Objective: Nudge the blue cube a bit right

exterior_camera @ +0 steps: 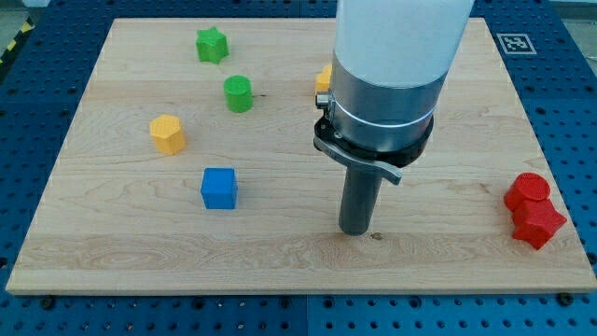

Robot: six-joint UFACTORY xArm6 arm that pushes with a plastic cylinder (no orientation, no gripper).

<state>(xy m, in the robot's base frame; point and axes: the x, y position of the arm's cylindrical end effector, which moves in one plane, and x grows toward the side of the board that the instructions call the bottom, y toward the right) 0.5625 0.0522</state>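
The blue cube (219, 188) sits on the wooden board (112, 252) at the lower left of centre. My tip (354, 230) rests on the board well to the view's right of the blue cube and slightly lower, with a wide gap between them. The arm's white and silver body rises from the rod to the view's top.
A green star (212, 44) and a green cylinder (238, 93) lie at the upper left. A yellow hexagonal block (168, 133) is left of the blue cube. An orange block (323, 79) is partly hidden behind the arm. A red cylinder (529, 190) and red star (538, 224) touch near the right edge.
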